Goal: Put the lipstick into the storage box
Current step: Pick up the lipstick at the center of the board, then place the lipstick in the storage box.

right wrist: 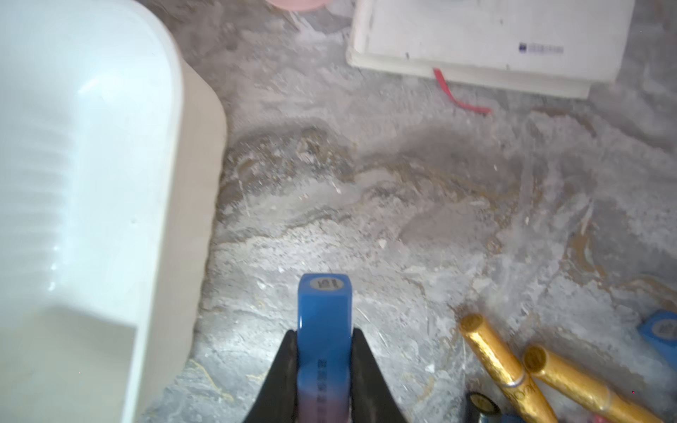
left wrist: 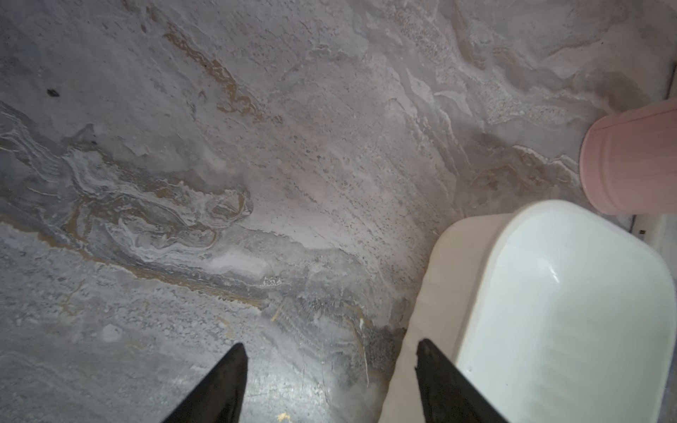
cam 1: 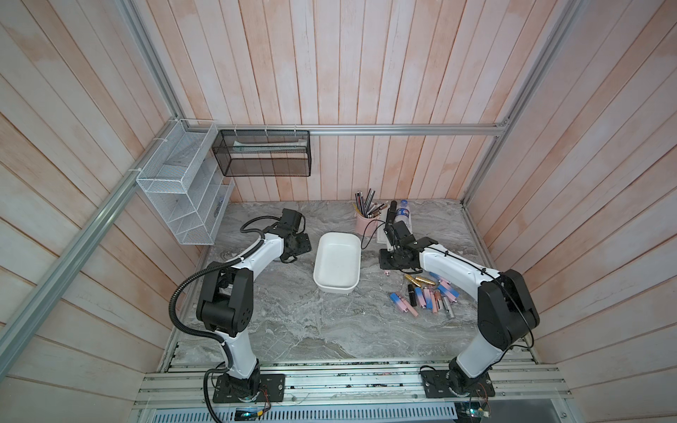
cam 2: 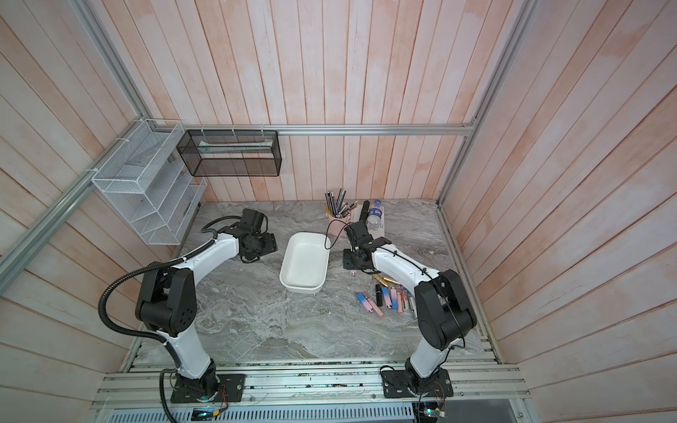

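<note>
- Lipstick [right wrist: 324, 311]: blue, gripped by right gripper [right wrist: 324, 330], long axis pointing out past its tips, over surface [right wrist: 403, 219].
- Storage box [right wrist: 172, 110]: just left of it.
- Left gripper [left wrist: 330, 344]: open, empty, left of box.

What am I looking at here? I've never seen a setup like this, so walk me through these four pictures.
It is a robot with a left arm and a right arm bolted at the edge of a marble-patterned table, each ending in a two-fingered gripper. Two pictures look down on everything from overhead; two come from cameras on the wrists, looking past the fingers. On the table sit an empty white storage box, a pink pen cup, a water bottle, a notebook and a heap of lipsticks. The right gripper is shut on a blue-and-pink lipstick, beside the box, not over it. The left gripper is open and holds nothing.
</note>
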Controlling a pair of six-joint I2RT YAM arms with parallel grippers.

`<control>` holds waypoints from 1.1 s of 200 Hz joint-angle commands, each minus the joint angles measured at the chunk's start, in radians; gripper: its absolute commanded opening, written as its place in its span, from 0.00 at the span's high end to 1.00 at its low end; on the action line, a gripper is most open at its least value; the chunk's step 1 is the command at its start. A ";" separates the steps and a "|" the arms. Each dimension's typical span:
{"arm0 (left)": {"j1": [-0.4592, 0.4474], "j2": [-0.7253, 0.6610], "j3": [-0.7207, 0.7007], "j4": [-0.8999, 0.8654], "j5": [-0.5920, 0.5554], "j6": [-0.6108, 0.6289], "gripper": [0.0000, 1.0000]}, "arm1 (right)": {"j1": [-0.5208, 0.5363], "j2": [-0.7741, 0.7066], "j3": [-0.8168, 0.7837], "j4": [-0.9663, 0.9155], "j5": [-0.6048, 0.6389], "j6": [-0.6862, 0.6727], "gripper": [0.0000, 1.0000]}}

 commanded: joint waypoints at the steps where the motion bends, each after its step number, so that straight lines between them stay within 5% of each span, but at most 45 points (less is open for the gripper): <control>1: 0.020 0.022 0.030 0.021 0.025 0.037 0.25 | 0.033 0.057 0.125 -0.079 0.012 -0.001 0.93; 95: 0.055 -0.009 -0.044 0.054 0.064 0.081 0.25 | 0.161 0.346 0.457 -0.097 -0.027 -0.042 0.92; 155: 0.089 -0.093 -0.127 0.063 0.058 0.096 0.25 | 0.181 0.473 0.471 -0.048 -0.108 -0.067 0.78; 189: 0.088 -0.137 -0.163 0.074 0.068 0.089 0.25 | 0.181 0.475 0.506 -0.060 -0.128 -0.102 0.40; 220: 0.090 -0.175 -0.189 0.101 0.093 0.086 0.25 | 0.180 0.396 0.506 -0.033 -0.122 -0.157 0.22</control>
